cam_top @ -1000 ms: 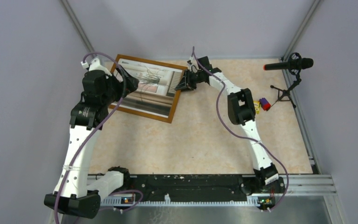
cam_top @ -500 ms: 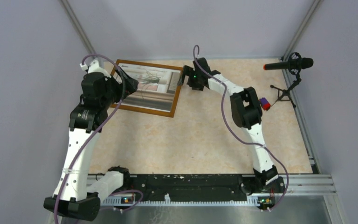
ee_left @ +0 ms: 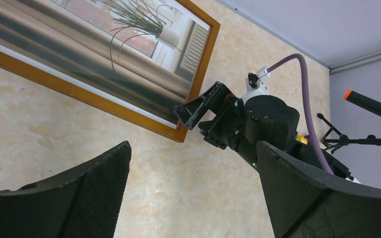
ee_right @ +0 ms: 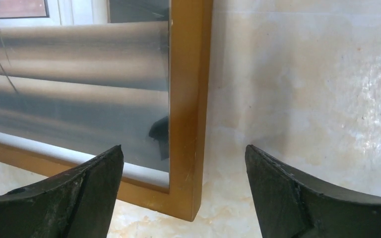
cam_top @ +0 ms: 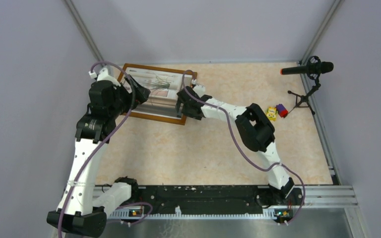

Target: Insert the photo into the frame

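The frame (cam_top: 158, 119) of orange-brown wood lies flat at the table's far left. The photo (cam_top: 161, 89), with grass blades over pale and brown bands, lies inside it. My left gripper (cam_top: 140, 94) hovers open over the frame's left part, holding nothing. My right gripper (cam_top: 181, 106) is open at the frame's near right corner. In the right wrist view its fingers straddle the frame (ee_right: 188, 124) rail and corner, with the photo (ee_right: 79, 99) to the left. The left wrist view shows the frame (ee_left: 79, 94), the photo (ee_left: 104, 54) and the right gripper (ee_left: 206, 111) beside the corner.
A microphone (cam_top: 307, 68) on a small tripod stands at the far right. Small coloured blocks (cam_top: 276, 112) lie near it. Purple cables loop over both arms. Grey walls close in the table on the left, back and right.
My right gripper opened and slid along the frame's right side, from the far end to the near right corner. The frame shifted slightly. The left gripper barely moved.
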